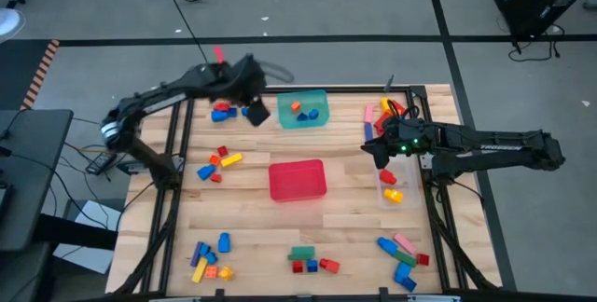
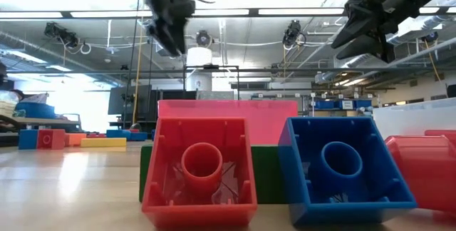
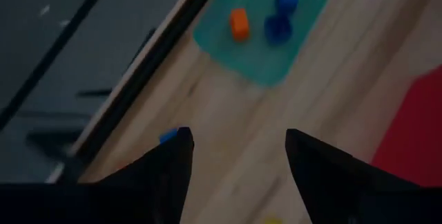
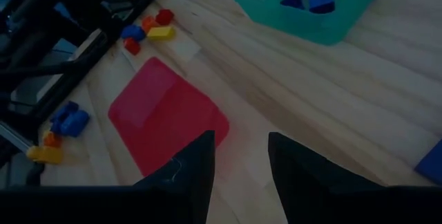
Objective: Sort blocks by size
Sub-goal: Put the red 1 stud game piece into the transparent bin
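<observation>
While the low view is showing a red brick and a blue brick up close, the high view is laying out the blocks scattered in clusters across the wooden counter. The left tool is hovering beside the teal tub, fingers parted and empty. The right tool is hanging by the clear tub, slightly open, gripping nothing. The red tub is sitting mid-counter. Beyond, grey floor is surrounding everything.
</observation>
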Available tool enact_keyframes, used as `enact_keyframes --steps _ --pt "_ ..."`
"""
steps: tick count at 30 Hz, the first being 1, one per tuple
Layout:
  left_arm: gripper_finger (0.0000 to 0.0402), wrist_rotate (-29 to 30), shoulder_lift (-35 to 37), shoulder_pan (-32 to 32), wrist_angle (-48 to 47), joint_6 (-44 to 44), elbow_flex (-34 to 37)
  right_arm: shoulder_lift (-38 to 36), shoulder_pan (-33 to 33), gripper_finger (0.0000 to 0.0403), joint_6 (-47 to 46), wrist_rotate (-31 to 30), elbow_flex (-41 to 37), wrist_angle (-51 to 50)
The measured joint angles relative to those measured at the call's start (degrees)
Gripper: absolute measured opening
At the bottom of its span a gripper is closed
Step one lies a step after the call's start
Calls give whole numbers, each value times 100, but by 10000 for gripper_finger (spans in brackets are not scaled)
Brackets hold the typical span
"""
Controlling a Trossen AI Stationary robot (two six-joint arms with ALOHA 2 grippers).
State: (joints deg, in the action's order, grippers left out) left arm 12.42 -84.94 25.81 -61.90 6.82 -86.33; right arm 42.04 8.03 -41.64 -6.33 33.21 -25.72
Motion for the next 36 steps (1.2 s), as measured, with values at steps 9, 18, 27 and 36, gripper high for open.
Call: enact_keyframes --steps 9,18,27,36 --pt "229 463 1060 -1703 -336 2705 668 0 0 148 601 483 0 -1" --pt "229 543 611 -3772 1126 3280 674 0 -2 147 878 1371 0 -10" --pt "229 643 -714 -4631 2223 2920 655 0 -2 147 1297 1814 0 -17" --pt "229 350 -2162 -4661 2937 1146 -116 0 -2 145 1379 1919 0 -91"
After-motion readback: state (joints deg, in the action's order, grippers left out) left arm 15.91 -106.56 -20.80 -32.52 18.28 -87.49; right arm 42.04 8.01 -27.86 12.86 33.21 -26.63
